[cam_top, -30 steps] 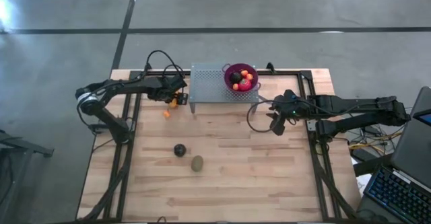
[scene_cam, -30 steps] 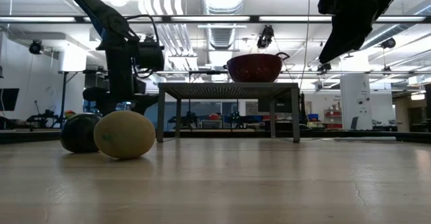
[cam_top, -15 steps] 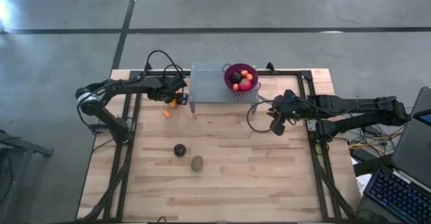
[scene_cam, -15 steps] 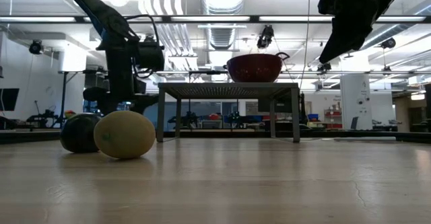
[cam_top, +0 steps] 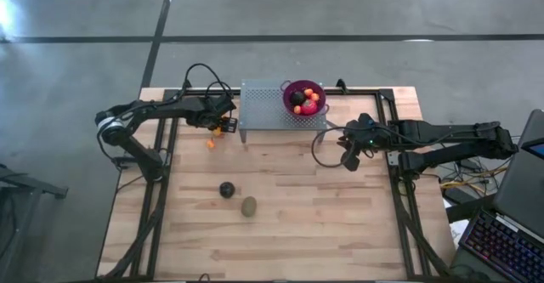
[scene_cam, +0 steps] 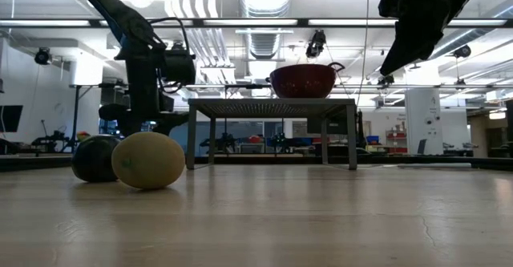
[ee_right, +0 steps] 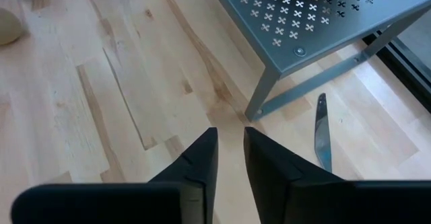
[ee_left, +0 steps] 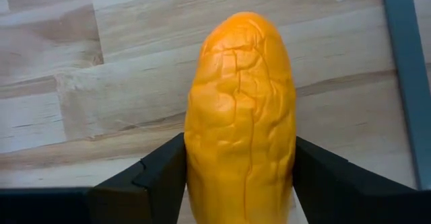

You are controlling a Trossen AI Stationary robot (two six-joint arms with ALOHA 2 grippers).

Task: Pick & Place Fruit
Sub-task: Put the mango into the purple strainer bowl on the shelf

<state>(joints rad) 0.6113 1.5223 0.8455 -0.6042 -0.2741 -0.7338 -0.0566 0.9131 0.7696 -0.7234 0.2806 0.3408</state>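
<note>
My left gripper (cam_top: 218,127) is near the table's far left, beside the grey stand, and is shut on the elongated orange fruit (ee_left: 241,116). A small orange ball (cam_top: 210,144) lies on the wood just near of it. A near-black round (cam_top: 226,189) and the brown-green oval (cam_top: 248,206) rest side by side mid-table; the low view shows the round (scene_cam: 94,158) and the oval (scene_cam: 148,160) too. The purple bowl (cam_top: 304,99) holds more small fruits. My right gripper (cam_top: 348,160) hangs slightly open and holds nothing, right of the stand (ee_right: 323,15). My left gripper pinches the elongated orange fruit between its two fingers (ee_left: 161,177), one on each long side (ee_left: 202,163). The fingers point down from above and lie along the fruit, which sticks out past their tips toward the table. Whether its lower end touches the wood does not show.
The grey perforated stand (cam_top: 280,113) stands at the far middle with the bowl on its right half. A thin silver knife (ee_right: 323,133) lies on the wood by the stand's leg. Open wood stretches across the near half of the table (cam_top: 323,232).
</note>
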